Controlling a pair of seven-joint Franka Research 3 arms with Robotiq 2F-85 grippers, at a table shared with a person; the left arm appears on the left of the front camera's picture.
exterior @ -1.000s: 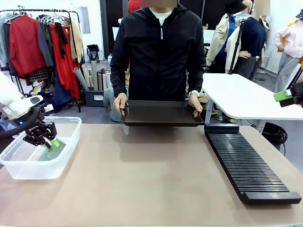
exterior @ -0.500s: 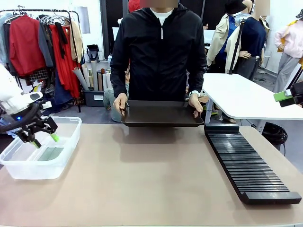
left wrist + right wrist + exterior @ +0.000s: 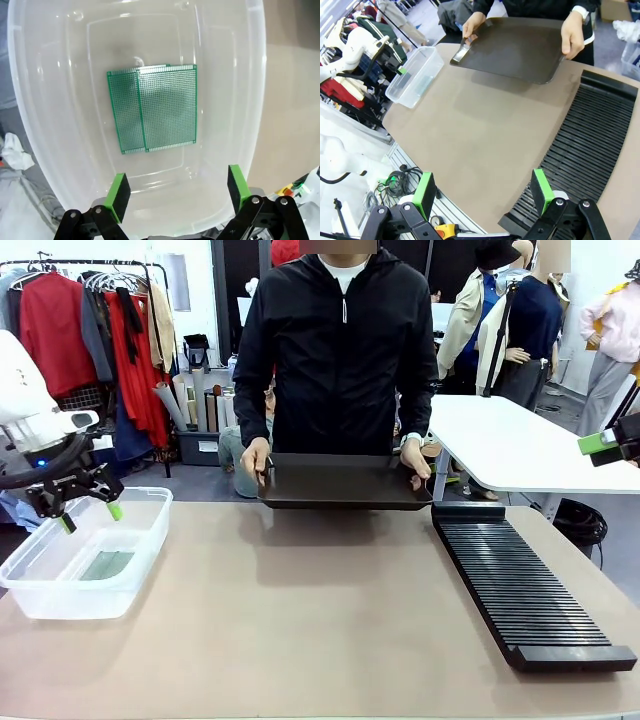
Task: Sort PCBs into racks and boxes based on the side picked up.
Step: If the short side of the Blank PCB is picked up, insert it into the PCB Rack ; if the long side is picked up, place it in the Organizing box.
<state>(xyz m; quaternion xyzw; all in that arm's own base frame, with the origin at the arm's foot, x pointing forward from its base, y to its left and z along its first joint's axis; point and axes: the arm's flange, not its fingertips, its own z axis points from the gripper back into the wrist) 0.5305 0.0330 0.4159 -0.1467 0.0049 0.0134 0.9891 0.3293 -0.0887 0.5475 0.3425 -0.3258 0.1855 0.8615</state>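
Note:
Two green PCBs [image 3: 155, 107] lie flat and overlapping, grid face up, on the floor of the clear box [image 3: 255, 100]. In the front view the PCBs [image 3: 105, 565] show through the box [image 3: 140, 540] at the table's left. My left gripper [image 3: 91, 517] hangs open just above the box with nothing between its green pads [image 3: 118, 192]. The black rack [image 3: 520, 585] lies along the table's right side, its slots bare. My right gripper [image 3: 485, 192] is open and holds nothing, high over the rack's [image 3: 590, 145] near end.
At the far edge a person holds a dark shallow tray [image 3: 340, 480] with both hands, also seen as the tray [image 3: 515, 47] from the right wrist. The brown table top [image 3: 300, 610] lies between box and rack. A white table [image 3: 510, 445] stands behind right.
My left gripper was low inside the box with a PCB between its fingers. It has opened, left the board lying in the box and risen above the rim.

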